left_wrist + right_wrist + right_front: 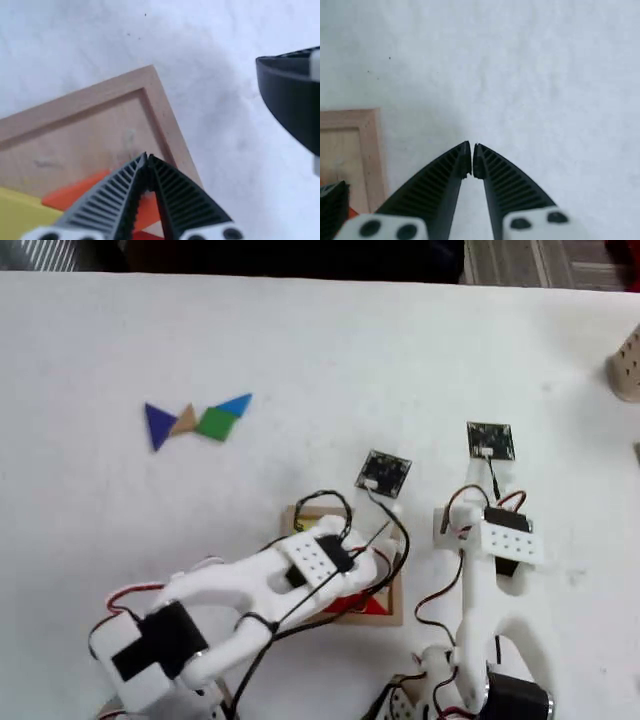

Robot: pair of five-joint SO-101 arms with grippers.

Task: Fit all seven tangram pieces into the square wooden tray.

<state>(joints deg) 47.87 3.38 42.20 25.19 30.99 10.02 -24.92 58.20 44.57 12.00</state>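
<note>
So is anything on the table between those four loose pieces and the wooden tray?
Nothing visible lies on the table between the loose pieces and the tray. The left pincer, though, hangs shut over the tray itself.

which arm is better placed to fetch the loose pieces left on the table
Left, probably: the left end effector hangs shut over the tray, nearer the loose pieces; the right end effector is farther off, past the tray.

Wooden tray (pixel 167 120) lying flat, raised rim, square corner showing. Orange piece (pixel 75 194), yellow piece (pixel 17 215) and red piece (pixel 352 604) sitting inside.
Four pieces lying loose in touching row, well apart from tray: purple triangle (pixel 158 424), tan triangle (pixel 185 421), green square (pixel 216 424), blue triangle (pixel 236 404).
</note>
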